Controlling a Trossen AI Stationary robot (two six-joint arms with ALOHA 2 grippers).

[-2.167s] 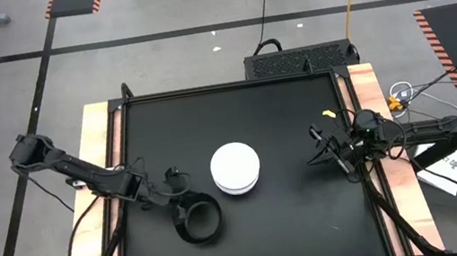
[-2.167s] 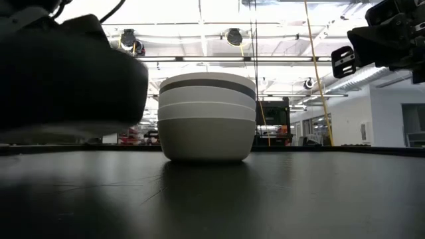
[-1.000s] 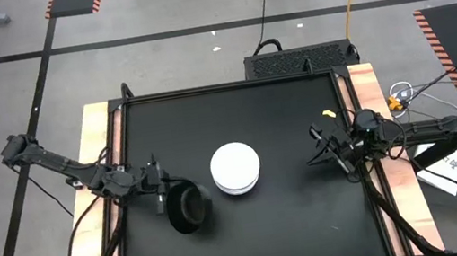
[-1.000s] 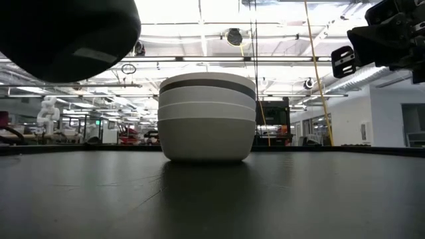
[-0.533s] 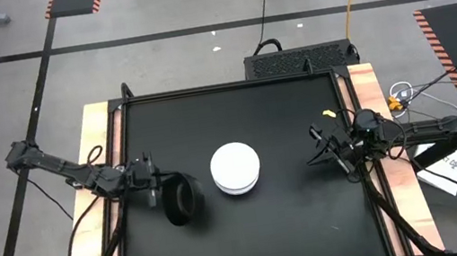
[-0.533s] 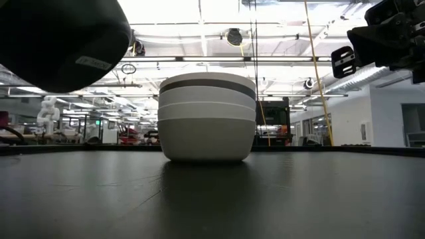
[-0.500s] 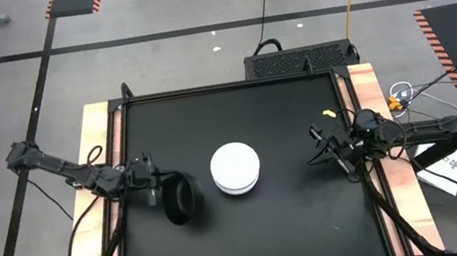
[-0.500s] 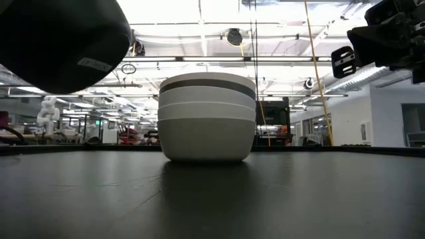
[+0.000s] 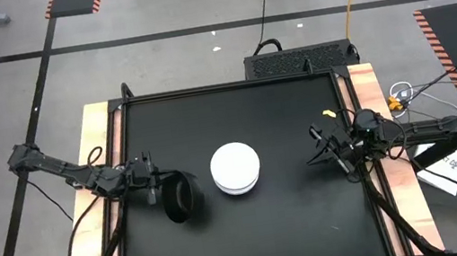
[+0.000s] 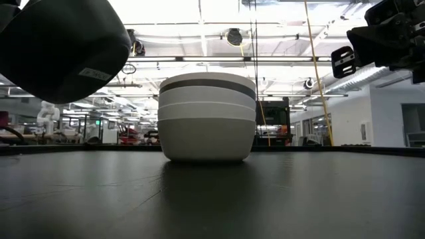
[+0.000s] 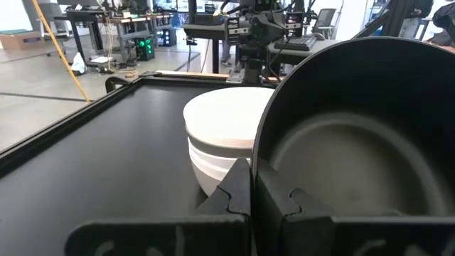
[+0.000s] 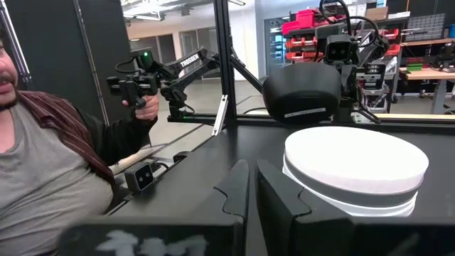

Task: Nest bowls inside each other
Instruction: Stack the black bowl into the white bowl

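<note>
Lifted off the table, black bowl (tilted) nears white stack.

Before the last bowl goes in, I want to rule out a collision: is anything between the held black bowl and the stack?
Nothing visible: bare tabletop separates the black bowl in the left pincer from the stack.

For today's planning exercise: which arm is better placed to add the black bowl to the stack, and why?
The left. Its gripper is shut on the black bowl's rim, holding it tilted above the table beside the stack. The right gripper waits shut and empty near the right edge.
</note>
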